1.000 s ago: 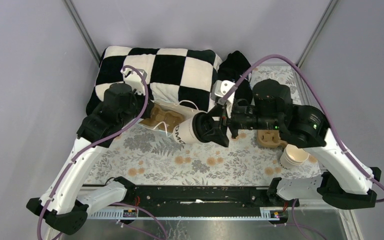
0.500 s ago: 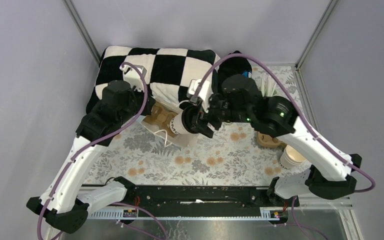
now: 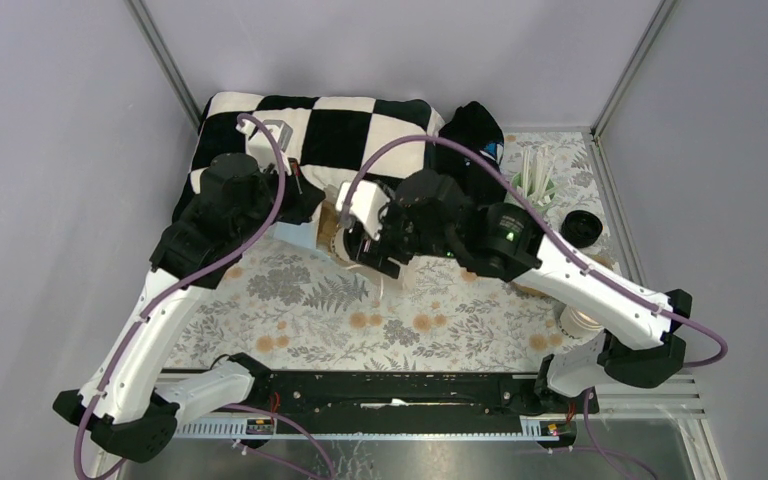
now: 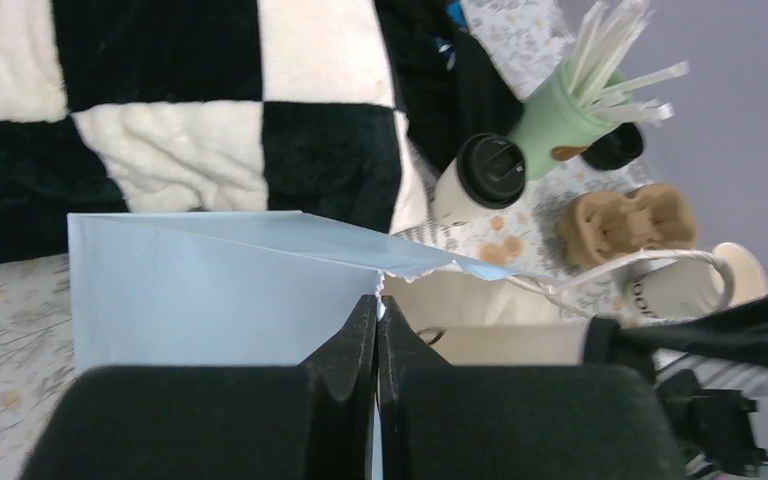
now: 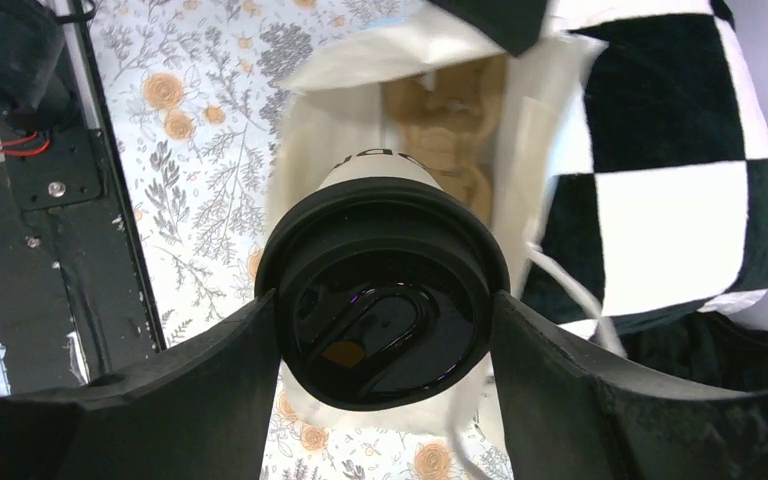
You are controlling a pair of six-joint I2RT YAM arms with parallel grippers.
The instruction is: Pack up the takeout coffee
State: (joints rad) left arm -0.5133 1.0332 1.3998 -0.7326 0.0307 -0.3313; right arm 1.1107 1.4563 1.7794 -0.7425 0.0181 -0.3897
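Note:
My right gripper [image 5: 388,315] is shut on a takeout coffee [image 5: 385,290], a white paper cup with a black lid, gripped at the lid. It holds the cup over the open mouth of a paper bag [image 5: 310,120]. A brown pulp carrier [image 5: 447,130] lies inside the bag. My left gripper [image 4: 376,308] is shut on the bag's top edge; the bag [image 4: 210,290] is light blue outside and white inside. In the top view both grippers, left [image 3: 298,203] and right [image 3: 362,240], meet at the bag [image 3: 300,237]. A second lidded white cup [image 4: 482,177] stands further right.
A black-and-white chequered cushion [image 3: 330,135] lies behind the bag. A mint-green cup of white sticks [image 3: 533,183], a black-lidded cup [image 3: 581,228], another brown carrier [image 4: 625,220] and a stack of white cups [image 3: 586,316] are at the right.
My right arm has swung left with the lidded cup, from the table's middle to above the bag's mouth. My left gripper has raised the bag's edge, and the bag now is tilted with its mouth towards my right gripper.

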